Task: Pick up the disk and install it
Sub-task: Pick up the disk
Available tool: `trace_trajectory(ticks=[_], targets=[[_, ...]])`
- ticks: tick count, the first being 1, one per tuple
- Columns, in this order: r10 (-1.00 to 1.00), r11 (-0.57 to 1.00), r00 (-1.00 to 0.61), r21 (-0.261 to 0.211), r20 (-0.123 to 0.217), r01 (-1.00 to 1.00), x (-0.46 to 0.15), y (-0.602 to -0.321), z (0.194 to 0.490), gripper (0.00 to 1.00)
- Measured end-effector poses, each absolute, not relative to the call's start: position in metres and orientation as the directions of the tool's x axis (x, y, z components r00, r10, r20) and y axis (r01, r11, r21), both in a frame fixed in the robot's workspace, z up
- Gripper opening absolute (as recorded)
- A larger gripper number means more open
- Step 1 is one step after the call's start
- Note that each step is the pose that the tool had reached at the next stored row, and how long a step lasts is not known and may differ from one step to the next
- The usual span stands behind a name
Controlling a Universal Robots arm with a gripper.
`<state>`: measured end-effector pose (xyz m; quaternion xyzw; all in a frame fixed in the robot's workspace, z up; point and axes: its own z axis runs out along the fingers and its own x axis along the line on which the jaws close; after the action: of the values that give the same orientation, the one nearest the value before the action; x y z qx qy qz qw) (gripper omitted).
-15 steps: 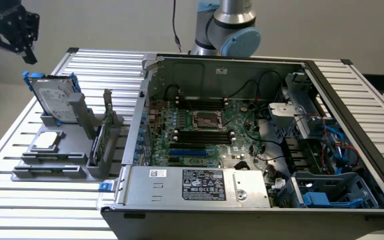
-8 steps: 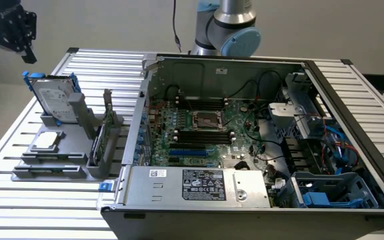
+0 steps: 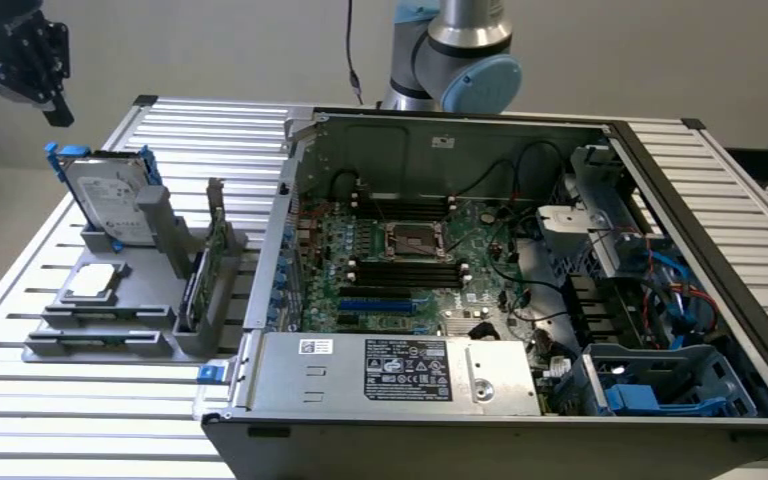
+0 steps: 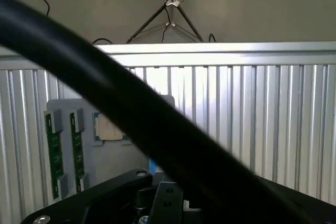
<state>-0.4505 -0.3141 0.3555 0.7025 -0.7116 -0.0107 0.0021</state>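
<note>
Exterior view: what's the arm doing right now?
One robot arm is working beside an open computer case. Its gripper, shut and holding nothing, hangs above the disk, apart from it. The disk stands upright in a grey holder on the slatted table, not yet picked up or installed.

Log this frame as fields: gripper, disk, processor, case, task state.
gripper: black gripper, shut, nothing in it, in the air above the disk, toward the exterior view's left
disk: silver-grey rectangular hard drive with white label and blue plastic rails, standing on edge in the grey plastic holder
processor: silver processor chip, flat on the same holder
case: open grey metal computer case on the slatted aluminium table
task state: disk not yet picked up
</note>
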Motion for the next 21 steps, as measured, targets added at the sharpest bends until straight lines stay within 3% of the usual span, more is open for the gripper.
trace_trajectory(ticks=[15,18,20,21], targets=[[-0.999,-0.047,0.047,0.018,-0.012,-0.999,-0.444,-0.33,0.356,0.11],[-0.998,-0.058,0.058,0.018,-0.012,-0.998,-0.443,-0.331,0.355,0.18],[-0.998,-0.065,0.065,0.018,-0.012,-0.998,-0.442,-0.332,0.355,0.3],[-0.998,-0.068,0.068,0.018,-0.012,-0.997,-0.441,-0.333,0.355,0.3]])
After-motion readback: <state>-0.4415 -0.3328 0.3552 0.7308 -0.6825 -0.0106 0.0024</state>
